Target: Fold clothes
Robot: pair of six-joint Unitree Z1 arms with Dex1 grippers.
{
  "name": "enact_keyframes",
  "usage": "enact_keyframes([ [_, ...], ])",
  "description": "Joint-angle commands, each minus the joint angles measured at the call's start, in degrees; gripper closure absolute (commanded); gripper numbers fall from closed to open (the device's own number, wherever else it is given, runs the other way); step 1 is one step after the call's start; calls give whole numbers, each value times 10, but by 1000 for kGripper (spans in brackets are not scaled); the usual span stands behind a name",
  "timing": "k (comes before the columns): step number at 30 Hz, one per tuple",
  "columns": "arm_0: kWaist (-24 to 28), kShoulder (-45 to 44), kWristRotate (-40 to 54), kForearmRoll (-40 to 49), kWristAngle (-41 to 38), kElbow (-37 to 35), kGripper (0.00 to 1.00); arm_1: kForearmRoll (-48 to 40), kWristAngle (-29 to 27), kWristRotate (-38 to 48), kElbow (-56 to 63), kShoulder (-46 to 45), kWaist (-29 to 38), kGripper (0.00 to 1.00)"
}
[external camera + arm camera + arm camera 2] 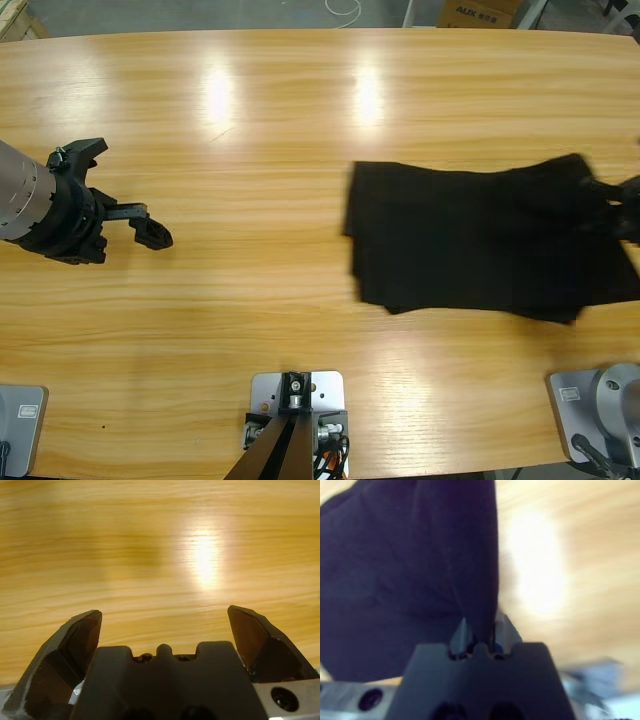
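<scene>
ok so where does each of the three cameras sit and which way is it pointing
High view: fixed above the table, looking straight down; the left gripper enters at the left edge, the black shirt lies right.
Left wrist view: on the left arm, looking along its open jaws at bare wood; left gripper empty.
Right wrist view: on the right arm, looking along the right gripper, shut on a fold of shirt.
Shared: high and right wrist views both show the shirt pinched at its right edge.
</scene>
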Motion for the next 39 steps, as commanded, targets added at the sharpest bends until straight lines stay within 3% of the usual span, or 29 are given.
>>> enact_keyframes([
  [1,-5,-10,0,-8,7,30,18,136,-183,11,-90,4,143,1000],
  [6,-5,-8,0,-13,7,31,18,184,-200,34,-189,79,308,1000],
  [13,-6,-9,-1,-15,7,35,18,196,-163,51,-277,182,428,1000],
  [19,-6,-8,-1,-20,7,39,18,189,-118,54,-317,253,480,1000],
  [26,-6,-9,-1,-23,7,50,18,223,-103,48,-439,328,537,1000],
  [39,-6,-11,-2,-35,7,69,18,191,-27,16,-509,376,555,1000],
])
